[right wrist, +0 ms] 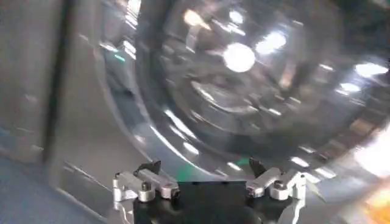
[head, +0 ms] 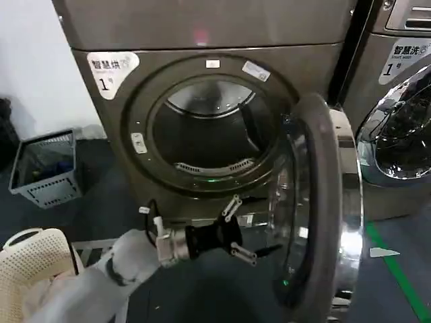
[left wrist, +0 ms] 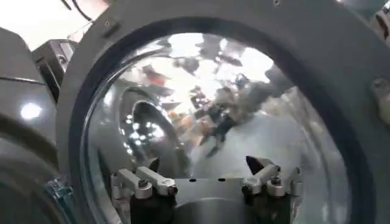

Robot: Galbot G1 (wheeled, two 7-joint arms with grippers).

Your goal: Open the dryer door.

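Dark flooring [head: 101, 202] ran under two front-loading machines set against a white wall in the head view. One dryer [head: 202, 81] filled the upper centre, its round drum opening bare; a second grey machine [head: 397, 101] stood at the right edge. Each carried one white sticker: the dryer's sticker [head: 111, 70] read "1" beneath Chinese characters. One dryer door [head: 323, 208] hung swung open at lower right, chrome ring edge-on. One grey basket [head: 47, 168] sat at mid-left. Left gripper [head: 259, 227], lower centre, had its fingers spread beside the door's inner rim, holding nothing. Right gripper [right wrist: 204, 173] was spread too, before a shiny round door.
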